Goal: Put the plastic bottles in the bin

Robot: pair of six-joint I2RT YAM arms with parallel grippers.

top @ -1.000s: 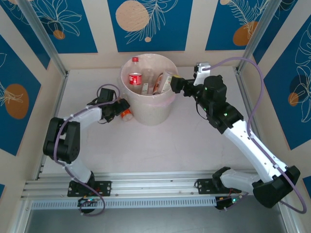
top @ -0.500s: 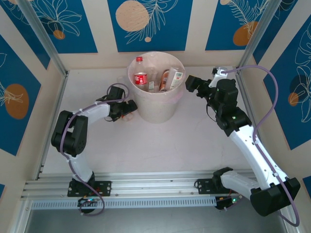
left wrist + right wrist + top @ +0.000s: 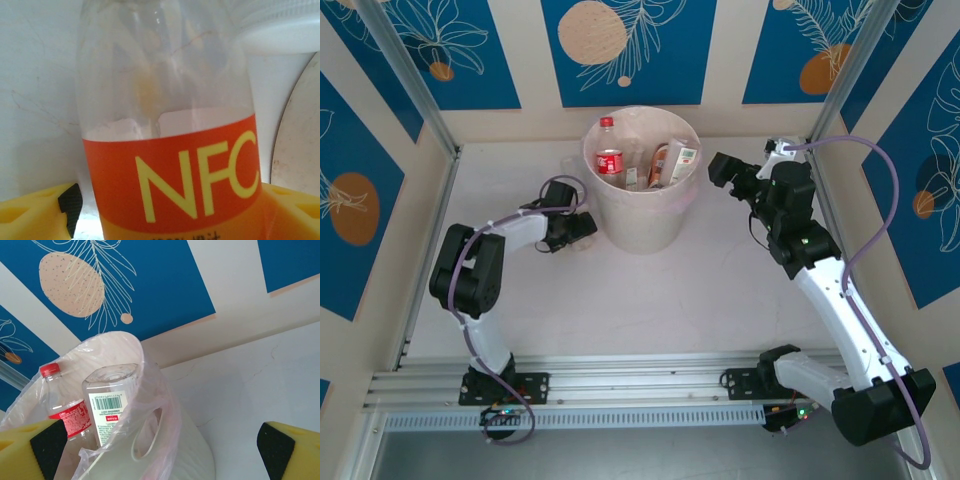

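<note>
The left arm [image 3: 460, 285] rises from its base at the near edge and folds at an elbow over the left side of the table [image 3: 650, 300]. Its forearm runs low and to the right, so the left gripper [image 3: 576, 228] sits just beside the left wall of the bin [image 3: 640, 225]. In the left wrist view its yellow fingers [image 3: 30, 212] flank a clear orange-labelled bottle [image 3: 170, 165] marked NFC, which fills most of the space between them. One finger looks to be against the label and the other pad sits just off the bottle's edge, so they merely stand around it. This bottle is outside the bin, close to its left side. The right arm [image 3: 840, 300] stretches long from its base up the right side of the table and bends at the wrist toward the left. It carries the right gripper [image 3: 723, 170] just right of the bin and apart from it. Its fingers [image 3: 292, 450] stand wide apart with nothing between them, facing the bin's thin liner [image 3: 150, 390]. Inside the bin stand a red-labelled bottle [image 3: 608, 160] with a red cap and a barcode-labelled bottle [image 3: 107, 405] turned base up, with other bottles [image 3: 670, 165] beside them.
</note>
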